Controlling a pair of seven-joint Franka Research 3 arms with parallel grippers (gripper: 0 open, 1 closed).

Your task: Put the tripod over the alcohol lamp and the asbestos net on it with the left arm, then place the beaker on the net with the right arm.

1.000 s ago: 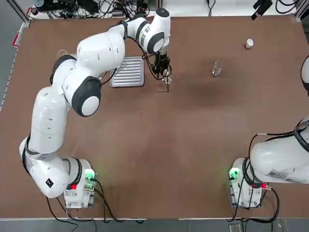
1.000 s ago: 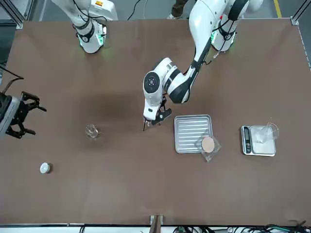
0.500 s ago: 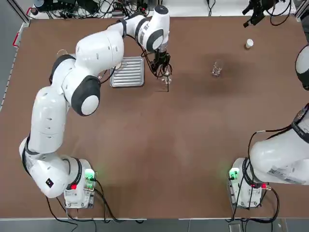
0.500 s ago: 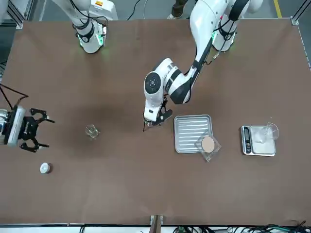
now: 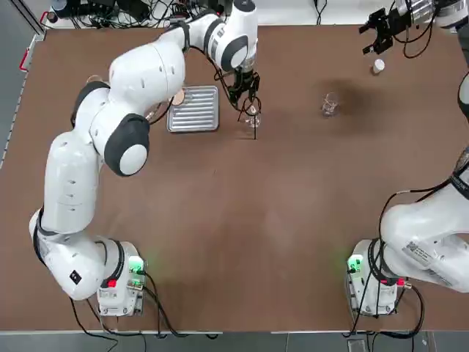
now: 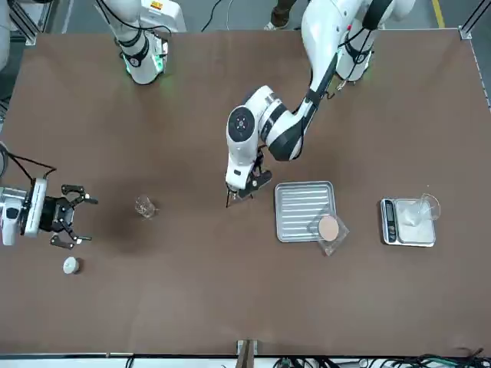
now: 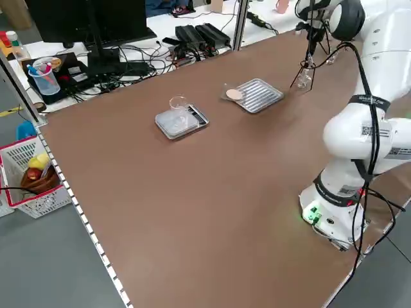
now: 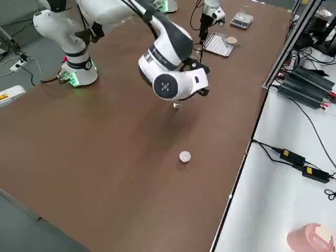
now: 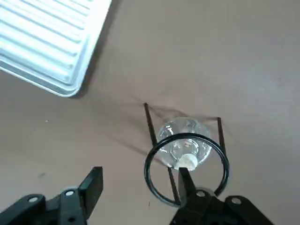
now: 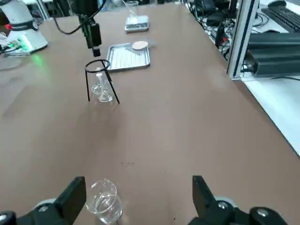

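tripod [image 9: 186,168] stands over alcohol lamp [image 9: 183,151], upper centre of top view | left tool [image 9: 138,187] fingers apart just above ring | lift straight up to avoid snagging | asbestos net [image 6: 328,228] at tray [image 6: 301,207] corner next | right tool [image 10: 138,199] spread near beaker [image 10: 106,200]
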